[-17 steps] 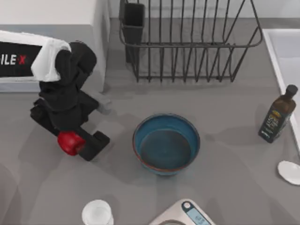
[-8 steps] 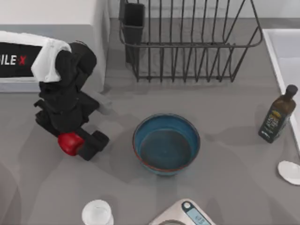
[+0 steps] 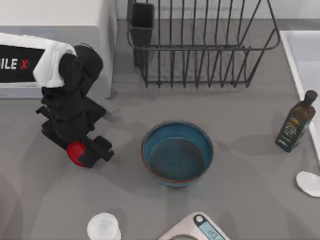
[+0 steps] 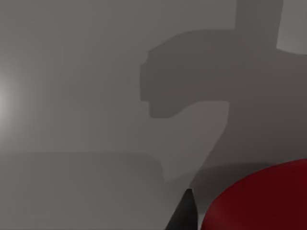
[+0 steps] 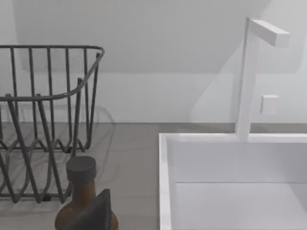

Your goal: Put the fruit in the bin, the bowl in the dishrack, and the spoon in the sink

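My left gripper (image 3: 81, 152) is shut on the fruit (image 3: 74, 150), a small glossy red ball, at the table's left; the black fingers cover part of it. The left wrist view has the fruit (image 4: 261, 201) close up beside one dark fingertip (image 4: 184, 215), over bare grey table. The blue bowl (image 3: 177, 153) with its reddish-brown rim stands upright at mid-table, to the right of the gripper. The dark wire dishrack (image 3: 200, 45) sits at the back. The white spoon (image 3: 309, 183) lies at the right edge, in front of the white sink (image 3: 300, 55). The bin is out of view.
An oil bottle (image 3: 296, 123) stands by the sink's rim, also close to my right gripper (image 5: 93, 215). A clear glass (image 3: 104, 227) and a scale (image 3: 197, 227) sit at the front edge. A white box (image 3: 75, 20) stands at the back left. A faucet (image 5: 249, 76) rises behind the sink (image 5: 230, 187).
The left gripper has closed on the fruit, which is now more covered by the fingers. Bowl, bottle and spoon have not moved.
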Available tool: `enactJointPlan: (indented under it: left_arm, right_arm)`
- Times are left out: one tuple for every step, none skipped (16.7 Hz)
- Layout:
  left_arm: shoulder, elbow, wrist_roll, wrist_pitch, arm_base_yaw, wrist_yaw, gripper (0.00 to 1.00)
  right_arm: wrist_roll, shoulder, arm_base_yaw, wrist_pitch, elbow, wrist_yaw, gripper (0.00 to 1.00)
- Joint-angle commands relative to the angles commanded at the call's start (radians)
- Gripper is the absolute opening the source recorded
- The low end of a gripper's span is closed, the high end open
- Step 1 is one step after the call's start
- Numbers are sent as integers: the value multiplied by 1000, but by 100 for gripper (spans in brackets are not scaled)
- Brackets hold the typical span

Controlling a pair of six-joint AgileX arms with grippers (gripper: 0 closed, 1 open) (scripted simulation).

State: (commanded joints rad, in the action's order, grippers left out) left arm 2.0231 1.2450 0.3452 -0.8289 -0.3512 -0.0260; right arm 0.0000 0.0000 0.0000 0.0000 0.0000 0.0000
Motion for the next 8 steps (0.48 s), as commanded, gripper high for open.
enactJointPlan:
  left_arm:
    - [0, 0, 0, 0, 0, 0, 0]
    - [0, 0, 0, 0, 0, 0, 0]
    - [0, 0, 0, 0, 0, 0, 0]
    - [0, 0, 0, 0, 0, 0, 0]
    - [0, 0, 0, 0, 0, 0, 0]
    - [0, 0, 0, 0, 0, 0, 0]
    - [-13, 2, -8, -8, -3, 17, 0]
    - [-14, 4, -7, -11, -4, 17, 0]
  right_arm:
    - [0, 0, 0, 0, 0, 0, 100]
    - [0, 0, 0, 0, 0, 0, 100]
    - [0, 0, 0, 0, 0, 0, 100]
    - [0, 0, 0, 0, 0, 0, 100]
    - [0, 0, 0, 0, 0, 0, 100]
    - [0, 0, 0, 0, 0, 0, 100]
    - [0, 0, 0, 0, 0, 0, 100]
    - [0, 0, 0, 0, 0, 0, 100]
